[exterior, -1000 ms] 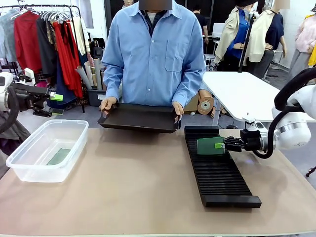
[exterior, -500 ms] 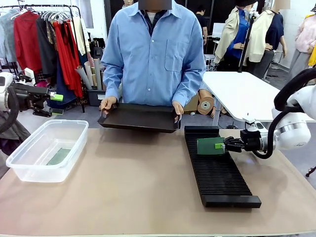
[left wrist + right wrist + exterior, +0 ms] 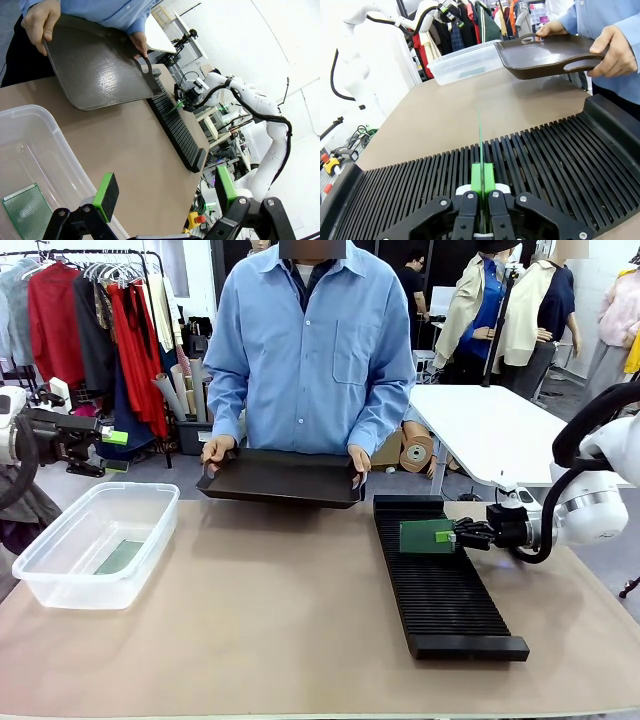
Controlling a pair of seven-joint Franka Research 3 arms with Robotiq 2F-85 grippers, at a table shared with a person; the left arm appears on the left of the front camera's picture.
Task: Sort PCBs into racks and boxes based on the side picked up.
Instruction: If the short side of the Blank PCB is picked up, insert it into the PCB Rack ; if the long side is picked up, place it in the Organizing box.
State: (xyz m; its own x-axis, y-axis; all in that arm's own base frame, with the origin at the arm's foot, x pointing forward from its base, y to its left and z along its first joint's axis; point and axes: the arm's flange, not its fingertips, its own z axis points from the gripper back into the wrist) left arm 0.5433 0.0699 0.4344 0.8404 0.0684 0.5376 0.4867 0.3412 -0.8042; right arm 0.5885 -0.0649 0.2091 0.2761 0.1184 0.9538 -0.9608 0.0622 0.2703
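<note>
Front view: right pincer (image 3: pixel 458 534) level, gripping PCB (image 3: pixel 426 536) above rack (image 3: pixel 440 590).

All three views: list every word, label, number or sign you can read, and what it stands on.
None can be read.
PCB in the right gripper: no print shows.
PCB in the box: a plain dot grid, no text.
Rack, tray, box: no labels visible.

A shallow black tray (image 3: pixel 283 478) is tilted above the far edge of the tan table (image 3: pixel 270 620). Behind stand a clothes rack (image 3: pixel 95 315) of hanging garments and a white table (image 3: pixel 490 425).
</note>
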